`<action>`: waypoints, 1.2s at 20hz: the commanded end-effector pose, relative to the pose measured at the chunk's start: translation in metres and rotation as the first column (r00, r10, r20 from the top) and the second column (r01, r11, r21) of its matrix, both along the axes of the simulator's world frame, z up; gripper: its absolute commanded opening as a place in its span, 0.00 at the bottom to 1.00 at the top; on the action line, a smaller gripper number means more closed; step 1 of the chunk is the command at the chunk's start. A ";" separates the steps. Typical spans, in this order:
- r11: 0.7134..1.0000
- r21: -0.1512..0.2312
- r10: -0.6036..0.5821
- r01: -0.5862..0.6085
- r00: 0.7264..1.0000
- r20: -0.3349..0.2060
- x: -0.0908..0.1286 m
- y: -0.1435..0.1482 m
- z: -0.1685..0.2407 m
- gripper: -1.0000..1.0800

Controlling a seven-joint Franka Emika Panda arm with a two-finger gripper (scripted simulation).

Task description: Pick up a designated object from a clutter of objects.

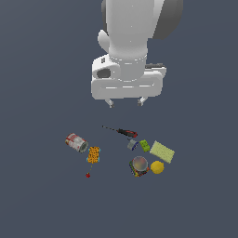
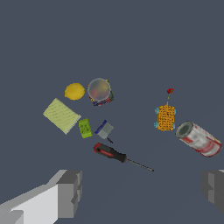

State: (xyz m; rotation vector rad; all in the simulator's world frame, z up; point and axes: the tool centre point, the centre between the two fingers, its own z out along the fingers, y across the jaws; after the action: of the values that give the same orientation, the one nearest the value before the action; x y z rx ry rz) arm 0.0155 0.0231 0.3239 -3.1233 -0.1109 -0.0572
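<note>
One plain slate-grey floor (image 1: 37, 200)

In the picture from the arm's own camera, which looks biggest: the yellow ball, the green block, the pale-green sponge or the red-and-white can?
Largest to smallest in the wrist view:
1. red-and-white can
2. pale-green sponge, close to the can, so unsure
3. yellow ball
4. green block

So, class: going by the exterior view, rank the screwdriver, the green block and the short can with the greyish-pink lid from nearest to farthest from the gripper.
1. Screwdriver, just below the open gripper.
2. Green block, lower, toward the exterior view's right.
3. Short can, lowest, beside the yellow ball.
</note>
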 end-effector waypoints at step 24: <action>0.975 -0.018 0.222 -0.222 0.975 -0.026 0.092 0.046 -0.143 0.96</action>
State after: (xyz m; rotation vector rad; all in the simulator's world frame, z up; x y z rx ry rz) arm 0.1022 0.0650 0.1942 -3.1115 -0.4336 -0.0181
